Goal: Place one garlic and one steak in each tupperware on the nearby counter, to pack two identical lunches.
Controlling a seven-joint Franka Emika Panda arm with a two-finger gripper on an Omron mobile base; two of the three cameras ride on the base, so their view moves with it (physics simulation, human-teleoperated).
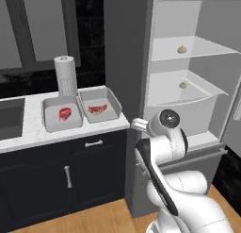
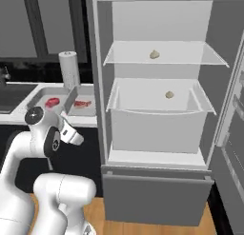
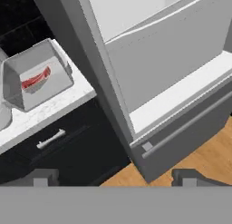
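Note:
Two light-grey tupperware tubs sit side by side on the white counter (image 1: pixel 28 133). The left tupperware (image 1: pixel 48 104) holds a red steak (image 1: pixel 64 113). In the right tupperware (image 1: pixel 113 101) lies another steak (image 1: pixel 97 108), also seen in the hand view as the steak (image 3: pixel 36 79). One garlic (image 1: pixel 181 49) rests on the open fridge's upper shelf and a second garlic (image 1: pixel 183 85) on the shelf below. My gripper (image 3: pixel 116 177) hangs open and empty in front of the fridge's left edge, right of the tubs and well below both garlics.
A paper-towel roll (image 1: pixel 66 75) stands behind the tubs and a dark sink (image 1: pixel 9 116) lies to their left. Navy cabinets (image 1: pixel 89 170) run under the counter. The fridge door (image 2: pixel 233 134) stands open at the right above its grey bottom drawer (image 2: pixel 157 196).

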